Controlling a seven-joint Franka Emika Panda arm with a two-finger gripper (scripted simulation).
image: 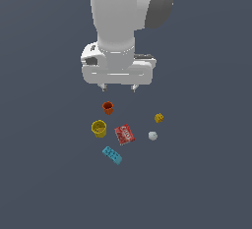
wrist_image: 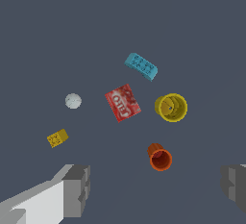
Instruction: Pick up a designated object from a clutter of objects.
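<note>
The gripper (image: 118, 89) is seen hanging above the floor with its jaws spread wide apart and nothing held between them; in the wrist view its two grey fingers (wrist_image: 77, 189) are set far to either side, with bare floor between them. Nearest beneath it in the exterior view an orange cup (image: 108, 107) is found, standing upright with its mouth upward. Just beyond that, toward the exterior view's left, a larger yellow cup (image: 99, 128) is placed, also upright and open at the top. Beside the yellow cup a red printed box (image: 124, 134) is laid flat, with white lettering on its face, apart from both cups. Past the box a teal studded brick (image: 112, 155) is set, long and lying at an angle, separate from the rest. On the exterior view's right of the box a small white ball (image: 152, 135) is seen, near it without touching. The designated object, a tiny yellow-orange brick (image: 159, 118), is located farthest toward the exterior view's right, near the ball and well apart from the cups. It is shown as chunky and roughly cubic, smaller than either cup, its top face marked with small dark-ringed studs (wrist_image: 57, 138) in the wrist view, and it is touched by nothing.
</note>
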